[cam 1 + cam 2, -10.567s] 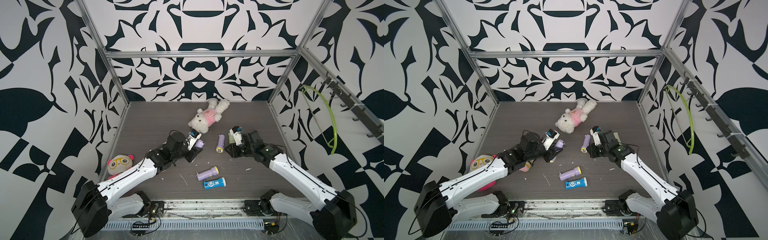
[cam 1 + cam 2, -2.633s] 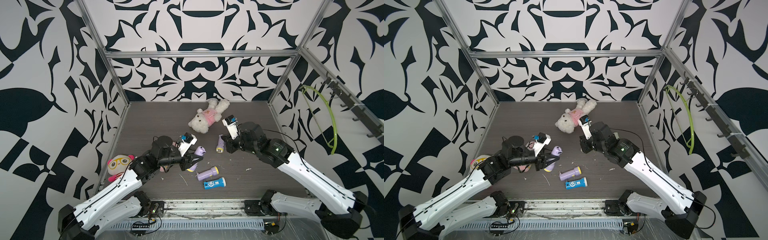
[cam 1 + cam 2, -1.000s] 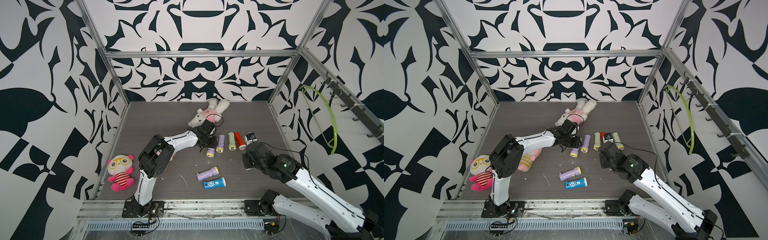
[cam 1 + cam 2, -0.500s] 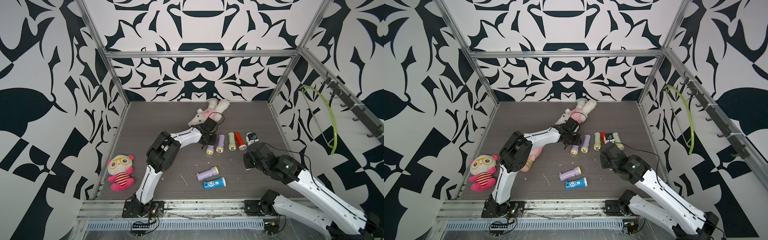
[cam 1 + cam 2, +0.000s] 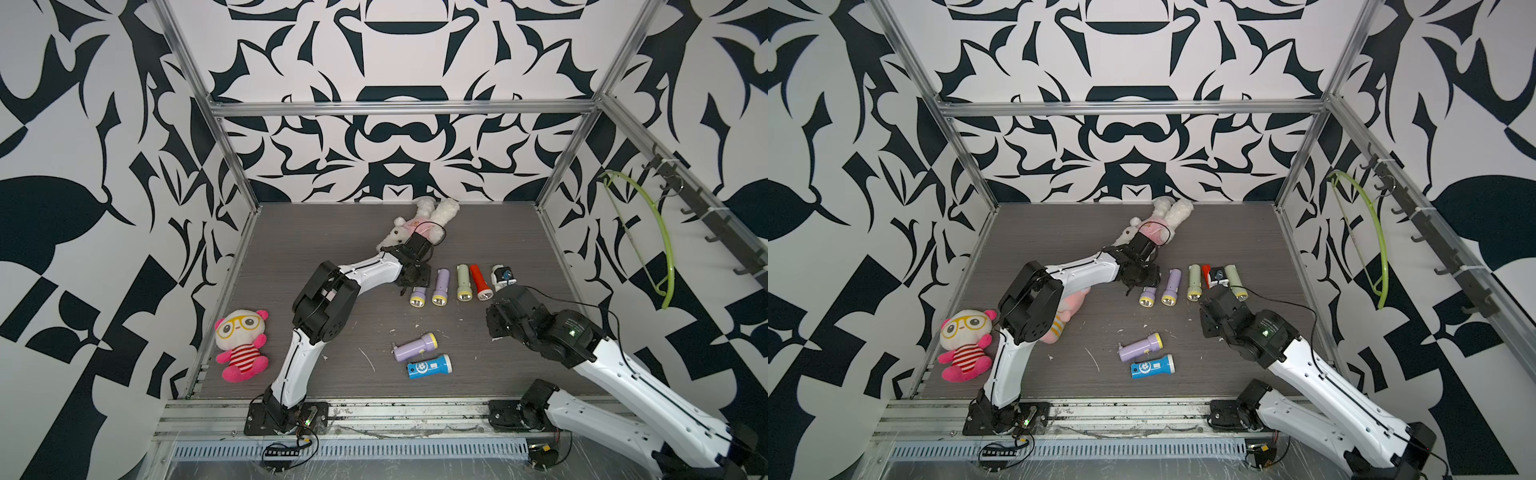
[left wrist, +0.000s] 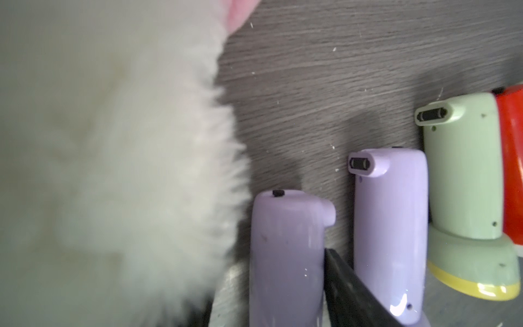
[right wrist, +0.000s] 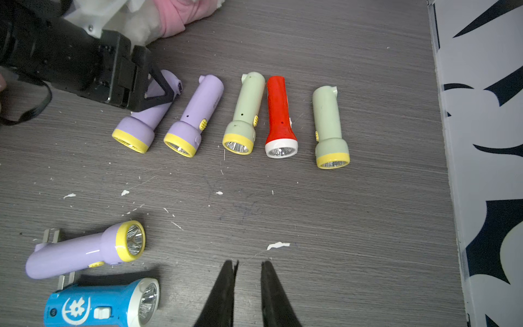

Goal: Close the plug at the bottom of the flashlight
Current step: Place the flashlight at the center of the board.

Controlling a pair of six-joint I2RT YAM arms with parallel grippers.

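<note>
Purple flashlight (image 7: 141, 124) within loose left hand (image 7: 162, 89), plush (image 6: 113, 141) alongside

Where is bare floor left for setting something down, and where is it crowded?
Bare: the back-left floor between wall and bunny; the back-right corner behind the flashlight row; the band between that row and the two loose flashlights. Crowded: where the left gripper meets row and bunny.

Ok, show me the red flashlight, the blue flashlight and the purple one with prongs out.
red flashlight (image 7: 278, 110): right wrist view, mid-body.
blue flashlight (image 7: 75, 310): right wrist view, flower logo.
purple flashlight with prongs out (image 7: 73, 254): right wrist view, barrel.
</note>
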